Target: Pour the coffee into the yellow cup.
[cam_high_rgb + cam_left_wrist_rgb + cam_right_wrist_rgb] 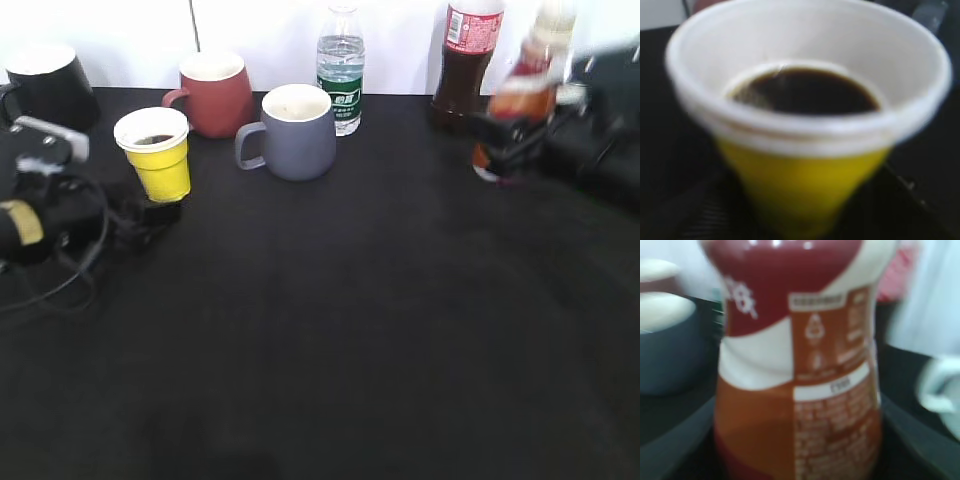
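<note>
Yellow cup (156, 155) sits upright at about 10 o'clock on the black table (340, 330), with dark liquid inside; the left wrist view confirms a brown pool at the bottom of the white interior (805, 92). Left gripper (150, 213) is at the cup's base, fingers wide open, so it is not holding the cup.

Coffee bottle (522, 95) is at about 2 o'clock, upright, blurred in the exterior view. Right gripper (505, 135) is closed around its lower body; the right wrist view shows the orange-red and white label (800, 365) filling the frame between the dark fingers (670, 435). Whether the bottle's base touches the table, I cannot tell.

Along the 12 o'clock edge:
- black mug (50, 85), far left
- red mug (215, 93), just behind the cup
- grey mug (295, 132), beside the red one
- water bottle (341, 68), behind the grey mug
- tall dark bottle with red label (467, 65), just left of the coffee bottle
</note>
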